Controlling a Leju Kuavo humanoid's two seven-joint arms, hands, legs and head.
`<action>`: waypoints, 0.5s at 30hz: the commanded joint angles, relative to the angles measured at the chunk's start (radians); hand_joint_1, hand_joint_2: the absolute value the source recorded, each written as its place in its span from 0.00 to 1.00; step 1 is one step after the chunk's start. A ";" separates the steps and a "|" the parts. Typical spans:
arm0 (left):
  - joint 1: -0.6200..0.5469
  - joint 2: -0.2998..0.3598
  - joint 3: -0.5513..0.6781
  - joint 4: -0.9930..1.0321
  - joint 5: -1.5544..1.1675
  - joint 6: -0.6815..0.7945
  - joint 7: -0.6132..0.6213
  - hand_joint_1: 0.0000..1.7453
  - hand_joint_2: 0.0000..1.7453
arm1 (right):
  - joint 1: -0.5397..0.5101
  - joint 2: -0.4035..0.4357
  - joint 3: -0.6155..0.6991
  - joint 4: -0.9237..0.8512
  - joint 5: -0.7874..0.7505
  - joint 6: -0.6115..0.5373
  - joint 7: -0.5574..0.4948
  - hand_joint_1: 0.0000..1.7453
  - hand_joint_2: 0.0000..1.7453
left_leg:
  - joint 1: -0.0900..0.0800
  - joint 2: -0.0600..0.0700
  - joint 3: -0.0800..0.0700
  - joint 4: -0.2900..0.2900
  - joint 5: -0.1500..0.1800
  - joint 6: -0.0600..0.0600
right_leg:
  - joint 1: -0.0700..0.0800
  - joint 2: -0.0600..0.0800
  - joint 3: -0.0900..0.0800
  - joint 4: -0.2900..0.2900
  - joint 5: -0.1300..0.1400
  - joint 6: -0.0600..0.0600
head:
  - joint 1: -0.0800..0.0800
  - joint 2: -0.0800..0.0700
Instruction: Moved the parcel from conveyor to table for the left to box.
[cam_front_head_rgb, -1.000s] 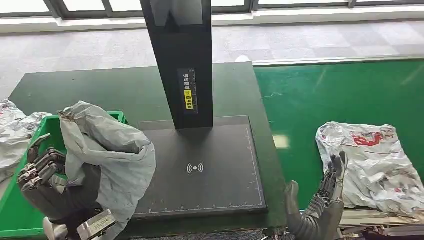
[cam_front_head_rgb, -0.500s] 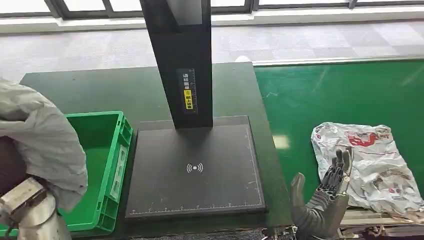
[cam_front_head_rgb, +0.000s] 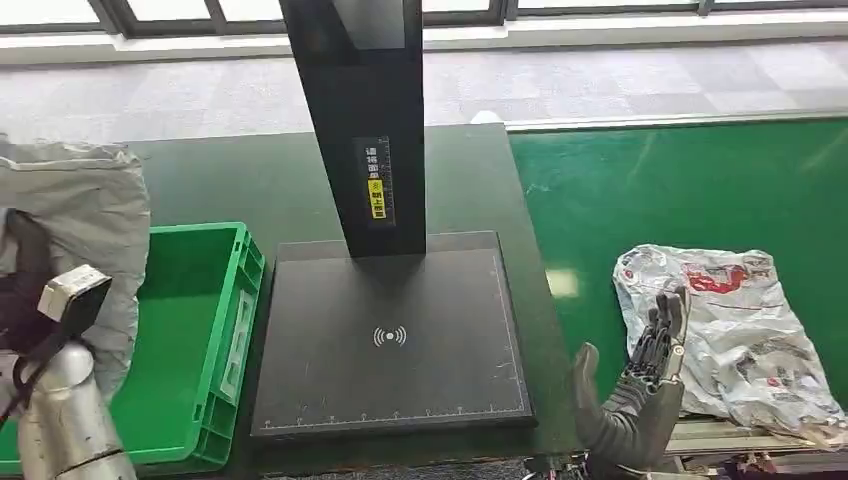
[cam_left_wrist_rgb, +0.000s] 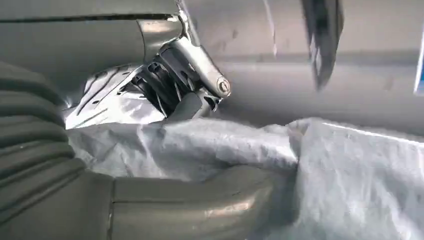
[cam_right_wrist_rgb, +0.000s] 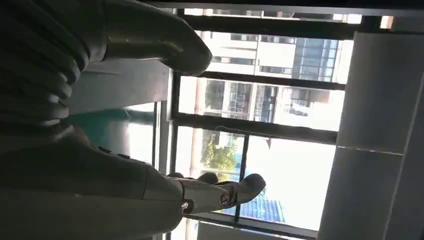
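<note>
Your left hand (cam_left_wrist_rgb: 165, 200) had the crumpled grey plastic parcel (cam_front_head_rgb: 85, 235) clutched in its fingers, raised over the outer end of the green plastic crate (cam_front_head_rgb: 195, 340). From there the job looked nearly done: you wanted to carry it in over the crate's open middle, lower it below the rim, then loosen the fingers so the slack bag dropped flat rather than draping over the wall. Your right hand (cam_front_head_rgb: 640, 395) was empty, fingers spread and upright, well across from the crate, just beside the white printed plastic bag (cam_front_head_rgb: 745, 330) on the green conveyor belt (cam_front_head_rgb: 660, 190). You did well to keep it clear of the black scanner plate (cam_front_head_rgb: 395, 340) beside the crate.
</note>
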 joint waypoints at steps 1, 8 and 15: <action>-0.012 -0.026 0.030 0.218 -0.009 -0.001 -0.014 1.00 1.00 | 0.000 -0.026 -0.001 0.077 0.001 -0.005 0.001 0.00 1.00 | 0.000 0.002 0.001 -0.002 0.001 0.001 | 0.001 -0.001 0.001 -0.003 0.002 0.000 | 0.000 0.000; -0.003 -0.031 -0.014 0.350 -0.063 -0.001 0.041 1.00 1.00 | 0.019 -0.025 -0.015 0.077 0.004 -0.001 0.001 0.00 1.00 | 0.001 0.003 0.000 -0.002 0.001 0.001 | 0.001 -0.001 0.001 -0.003 0.002 0.000 | 0.000 0.000; 0.023 -0.024 -0.069 0.414 -0.041 -0.001 0.090 1.00 1.00 | 0.040 -0.020 -0.037 0.077 0.008 0.023 0.001 0.00 1.00 | 0.000 0.001 0.001 -0.002 0.001 0.001 | 0.001 -0.003 0.000 -0.003 0.001 0.000 | 0.000 0.000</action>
